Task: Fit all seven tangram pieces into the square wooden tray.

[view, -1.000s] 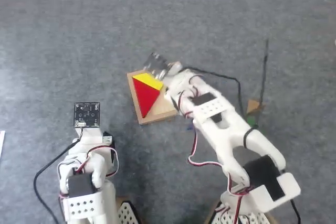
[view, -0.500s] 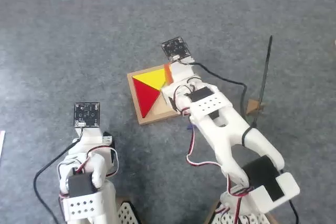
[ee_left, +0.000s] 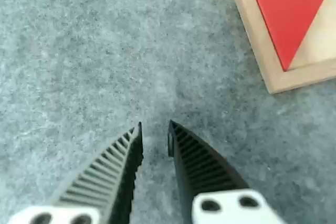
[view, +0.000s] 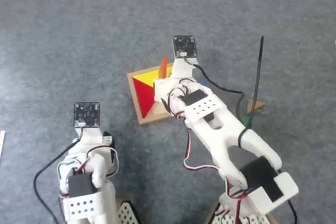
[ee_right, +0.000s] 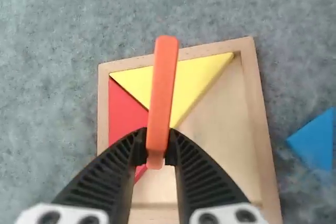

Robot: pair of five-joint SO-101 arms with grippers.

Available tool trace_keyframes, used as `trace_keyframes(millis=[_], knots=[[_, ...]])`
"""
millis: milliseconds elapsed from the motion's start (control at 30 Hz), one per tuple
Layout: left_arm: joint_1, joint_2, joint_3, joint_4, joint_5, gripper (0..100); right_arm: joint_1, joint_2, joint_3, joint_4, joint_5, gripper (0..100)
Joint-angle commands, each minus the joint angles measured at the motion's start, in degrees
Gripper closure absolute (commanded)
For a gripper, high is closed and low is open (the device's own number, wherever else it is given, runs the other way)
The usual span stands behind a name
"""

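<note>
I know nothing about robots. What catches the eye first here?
The right gripper pinches an orange piece on edge over the wooden tray, where a red triangle and a yellow triangle already lie. A blue triangle waits on the grey carpet beside the tray.

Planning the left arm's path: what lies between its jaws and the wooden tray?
Bare grey carpet from left gripper to tray, in the left wrist view.

On the grey table (view: 79, 40) a tray (view: 133, 96) is set near the middle, a blue triangle (ee_right: 315, 139) just beside it and a green piece (view: 245, 121) farther off.
</note>
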Motion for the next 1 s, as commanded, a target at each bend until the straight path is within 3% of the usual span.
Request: trace_keyframes(millis=[0, 133, 300, 367, 667, 800, 967], knots=[[0.2, -1.1, -0.7, 0.2, 0.0, 92, -1.2, 1.1, -3.4, -1.5, 0.9, 99.1], [0.2, -1.1, -0.7, 0.2, 0.0, 92, -2.9, 2.9, -3.4, -1.5, -3.0, 99.0], [0.2, -1.1, -0.7, 0.2, 0.0, 92, -2.0, 5.2, -3.4, -6.0, -20.7, 99.1], [0.2, -1.1, -0.7, 0.2, 0.0, 92, -0.8, 6.2, -3.4, -7.7, -24.4, 99.1], [0.2, -1.1, -0.7, 0.2, 0.0, 92, 0.0, 6.8, -3.4, -7.6, -24.3, 98.9], [0.2, -1.1, -0.7, 0.2, 0.0, 92, -1.5, 6.9, -3.4, -7.6, -18.1, 98.8], [0.2, -1.1, -0.7, 0.2, 0.0, 92, -2.0, 7.0, -3.3, -7.6, -19.2, 98.7]])
